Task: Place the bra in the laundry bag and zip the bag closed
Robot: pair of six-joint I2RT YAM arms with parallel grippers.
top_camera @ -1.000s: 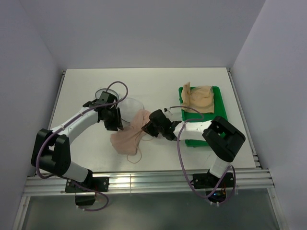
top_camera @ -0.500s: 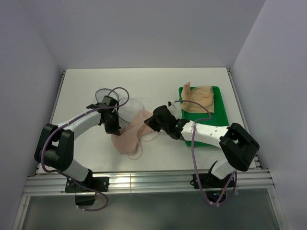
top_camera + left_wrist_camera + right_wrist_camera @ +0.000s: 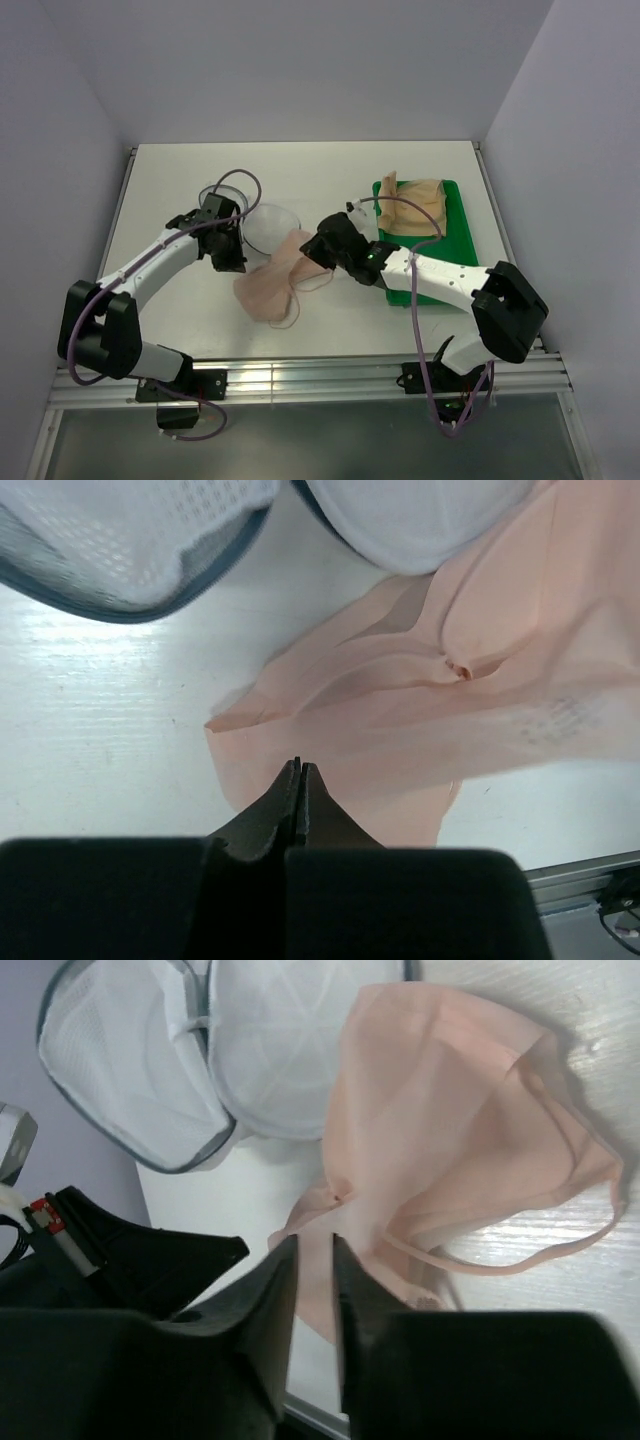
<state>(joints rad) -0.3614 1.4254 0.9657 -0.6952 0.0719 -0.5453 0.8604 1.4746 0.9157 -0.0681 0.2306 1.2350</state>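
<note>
my left fingers [image 3: 282, 805] are clenched together above the bra [image 3: 275, 282]. my right fingers [image 3: 275, 1300] sit narrowly apart with pink cloth in the gap; i can't tell if they grip it. the bra lies on the table [image 3: 180, 320], touching the open laundry bag [image 3: 268, 224].

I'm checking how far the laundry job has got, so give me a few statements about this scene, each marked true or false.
The bra lies on the table, not inside the laundry bag. True.
The laundry bag is zipped closed. False: its two halves lie open.
The left gripper is shut. True.
The green tray has nothing on it. False: a tan garment lies on it.
</note>
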